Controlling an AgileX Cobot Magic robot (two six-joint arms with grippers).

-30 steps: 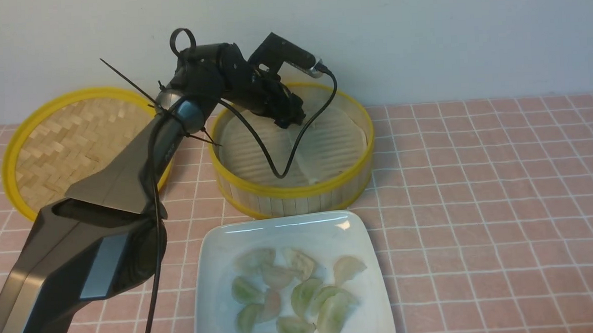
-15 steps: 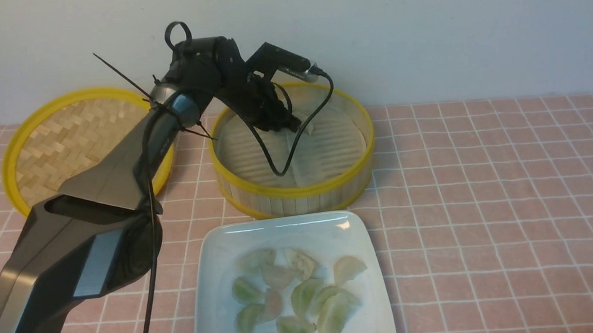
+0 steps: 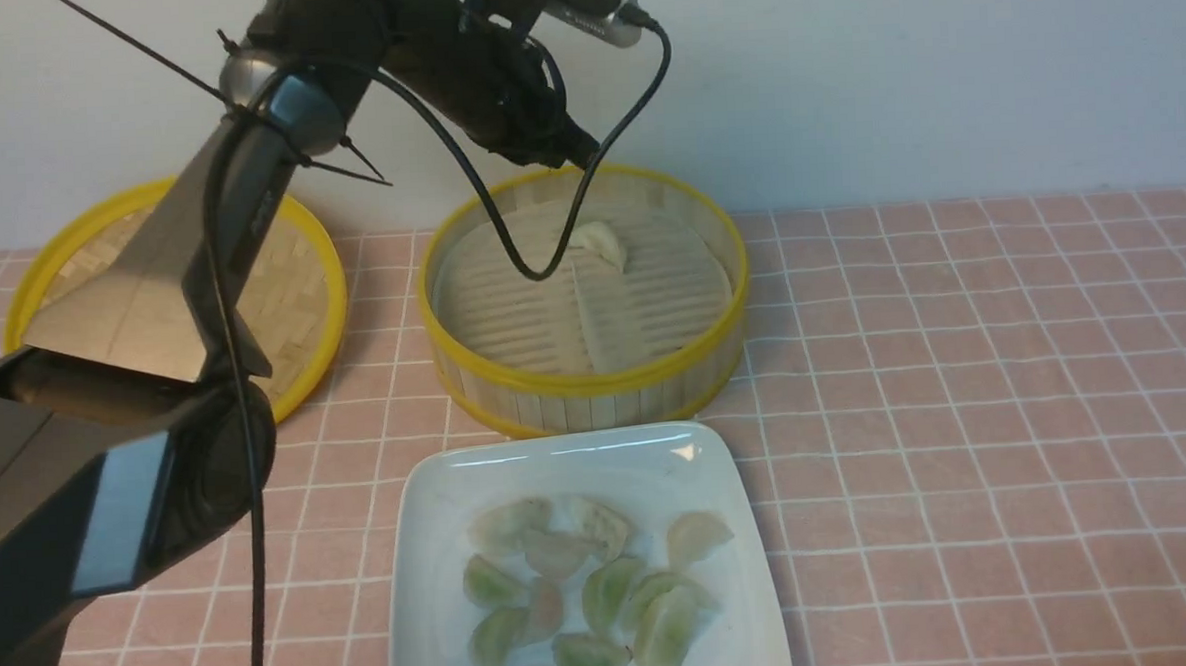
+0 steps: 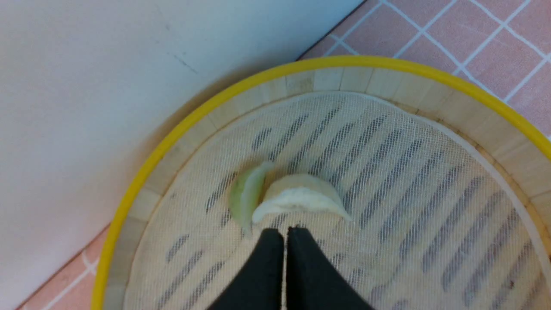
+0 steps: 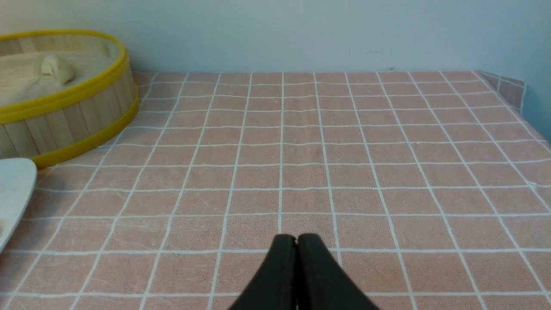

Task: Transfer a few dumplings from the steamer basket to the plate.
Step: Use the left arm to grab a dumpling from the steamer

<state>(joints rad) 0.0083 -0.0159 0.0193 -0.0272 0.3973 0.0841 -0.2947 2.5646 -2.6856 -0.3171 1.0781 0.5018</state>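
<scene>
Steamer basket (image 3: 595, 383), my landmark: plate (image 3: 743, 567) just nearer me, loaded. My left gripper (image 4: 286, 234) above basket, tips together, nothing held. Two dumplings (image 4: 303, 196) inside its rim, side by side. Step: fetching these; next, I'd open, realign, descend.

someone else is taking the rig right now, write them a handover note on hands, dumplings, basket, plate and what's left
Left hand: shut with nothing in it, above the steamer basket.
Right hand: shut and holding nothing.
Dumplings in basket: two, close together, a green one and a pale one.
Plate: in front of the basket, with a group of dumplings already on it.
Done: a good few dumplings are on the plate.
Left: the two in the basket, if they are wanted too; the task only says a few.
</scene>
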